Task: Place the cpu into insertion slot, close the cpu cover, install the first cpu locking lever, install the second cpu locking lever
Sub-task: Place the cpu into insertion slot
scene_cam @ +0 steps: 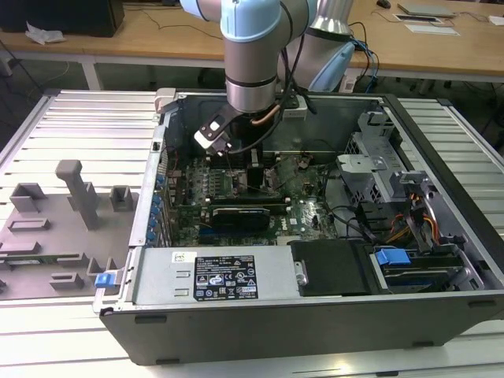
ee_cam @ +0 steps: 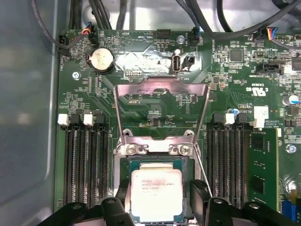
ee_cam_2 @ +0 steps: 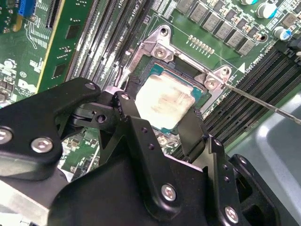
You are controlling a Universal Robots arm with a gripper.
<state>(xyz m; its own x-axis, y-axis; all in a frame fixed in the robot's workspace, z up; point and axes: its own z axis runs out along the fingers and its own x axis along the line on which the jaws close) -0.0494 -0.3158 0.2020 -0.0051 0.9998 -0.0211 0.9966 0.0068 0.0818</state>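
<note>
Claw astride cpu, not clamped | risk: skewed pull-off tilts it, bends insertion slot pins | cpu cover beyond claw, open.

You work at a silvery ribbed metal bench that spreads across the exterior view, its slats running side to side. On the exterior view's left, a grey moulded fixture plate with upright blocks lies flat on it. Behind the bench you see a long light wooden desk on white legs. A crumpled white sheet and a black box sit toward its left end, and flat grey devices and papers toward its right. The light falls evenly across the slats.
</note>
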